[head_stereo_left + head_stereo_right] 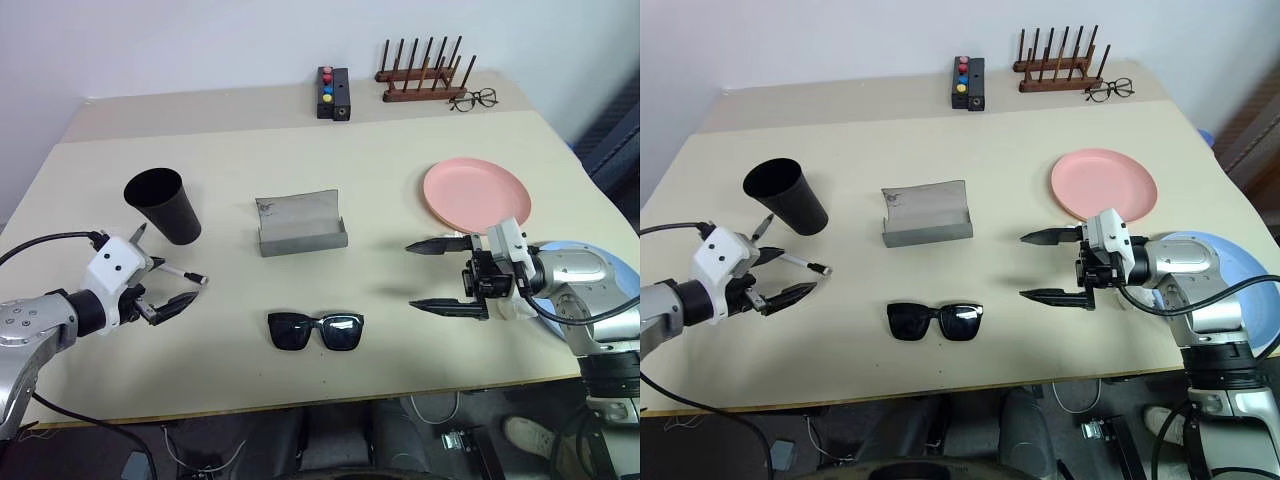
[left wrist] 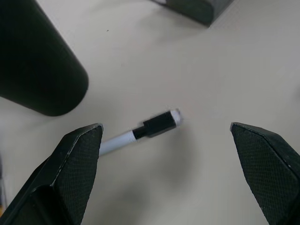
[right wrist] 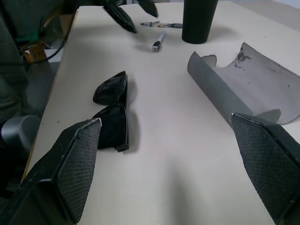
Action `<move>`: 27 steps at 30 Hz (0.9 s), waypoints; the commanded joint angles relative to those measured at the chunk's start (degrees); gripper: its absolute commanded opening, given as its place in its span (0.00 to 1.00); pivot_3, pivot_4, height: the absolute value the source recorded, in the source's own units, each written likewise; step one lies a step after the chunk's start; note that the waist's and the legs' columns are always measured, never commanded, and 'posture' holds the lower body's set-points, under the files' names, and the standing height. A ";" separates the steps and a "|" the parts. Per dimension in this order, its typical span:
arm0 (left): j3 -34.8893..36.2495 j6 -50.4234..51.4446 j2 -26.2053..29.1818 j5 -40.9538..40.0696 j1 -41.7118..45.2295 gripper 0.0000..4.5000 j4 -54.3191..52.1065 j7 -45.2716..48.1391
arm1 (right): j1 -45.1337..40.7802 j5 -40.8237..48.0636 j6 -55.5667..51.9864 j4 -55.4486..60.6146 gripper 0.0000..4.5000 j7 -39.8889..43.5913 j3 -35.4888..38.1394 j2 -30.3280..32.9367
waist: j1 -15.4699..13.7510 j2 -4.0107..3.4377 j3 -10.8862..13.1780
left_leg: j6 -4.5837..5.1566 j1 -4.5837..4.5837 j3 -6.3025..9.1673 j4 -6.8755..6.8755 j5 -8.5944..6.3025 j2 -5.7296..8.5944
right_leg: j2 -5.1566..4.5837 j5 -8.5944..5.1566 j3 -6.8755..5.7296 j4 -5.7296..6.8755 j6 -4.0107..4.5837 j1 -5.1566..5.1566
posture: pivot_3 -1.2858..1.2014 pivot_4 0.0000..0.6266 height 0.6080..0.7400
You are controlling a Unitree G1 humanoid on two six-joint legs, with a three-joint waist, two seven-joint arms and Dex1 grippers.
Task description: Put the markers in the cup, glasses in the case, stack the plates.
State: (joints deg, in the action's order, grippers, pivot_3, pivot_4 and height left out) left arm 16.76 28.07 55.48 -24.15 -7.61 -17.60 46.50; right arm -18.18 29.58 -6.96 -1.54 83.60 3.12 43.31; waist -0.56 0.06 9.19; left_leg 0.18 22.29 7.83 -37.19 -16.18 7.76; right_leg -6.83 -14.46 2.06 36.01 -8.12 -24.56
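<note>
Left wrist view has the left gripper point(image 2: 164, 173) spread wide and empty just over the white marker point(image 2: 140, 132), which lies on the table point(image 1: 400, 330) beside the cup point(image 1: 163, 204), probably lining up a pickup. The right gripper point(image 1: 445, 276), equally wide and empty, points at the glasses point(image 1: 316, 331), which lie in front of the open case point(image 1: 300, 225), right of the cup.
</note>
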 commanded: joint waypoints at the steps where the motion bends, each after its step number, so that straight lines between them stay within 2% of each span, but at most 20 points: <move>1: -0.92 -3.26 2.45 2.12 2.13 0.99 2.55 4.41 | -0.23 -0.03 1.53 -0.44 1.00 0.58 -0.01 -0.77 | -0.10 0.00 0.00 | -0.01 0.00 0.00 0.00 0.00 -0.01 | 0.01 0.00 0.00 0.00 0.00 0.00 | 0.52 0.24 1.00; 7: -6.31 -10.21 7.53 6.39 8.32 0.99 11.04 14.33 | -1.11 -0.72 2.19 -1.25 1.00 0.42 -1.00 -1.65 | -0.15 -0.01 0.01 | 0.24 0.00 0.02 -0.01 -0.14 -0.02 | 0.02 0.04 -0.03 0.06 0.05 0.02 | 0.52 0.24 1.00; 11: -10.71 -15.91 9.16 10.28 15.21 0.99 18.63 19.30 | -0.96 -0.70 1.89 -0.47 1.00 -0.20 -1.01 -2.00 | -0.09 -0.01 0.01 | -0.01 0.00 0.01 0.00 0.01 -0.02 | 0.02 0.04 -0.04 0.06 0.06 -0.02 | 0.52 0.24 1.00; 21: -23.21 -24.98 4.46 21.59 35.80 0.99 38.60 24.34 | 1.72 0.55 -0.56 4.39 1.00 -2.70 -0.23 -1.40 | -0.10 0.00 0.01 | -0.04 0.01 0.00 -0.06 0.05 -0.01 | 0.05 0.05 -0.08 0.13 0.04 -0.03 | 0.52 0.24 1.00; 27: -26.55 -25.22 3.25 23.92 37.91 0.99 40.39 28.27 | 2.73 1.10 -2.27 6.96 1.00 -4.15 0.18 -0.81 | 0.35 0.00 0.01 | -0.04 0.02 -0.01 -0.11 0.05 -0.02 | 0.06 0.05 -0.08 0.15 0.03 -0.05 | 0.52 0.24 1.00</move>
State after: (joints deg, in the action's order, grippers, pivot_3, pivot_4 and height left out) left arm -10.05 2.60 58.04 -0.61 29.62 23.35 73.29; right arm -15.66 29.58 -9.01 2.89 79.85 1.58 41.66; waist -0.22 0.06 9.20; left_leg 0.14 22.32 7.82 -37.30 -16.13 7.74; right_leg -6.77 -14.41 1.99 36.15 -8.09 -24.61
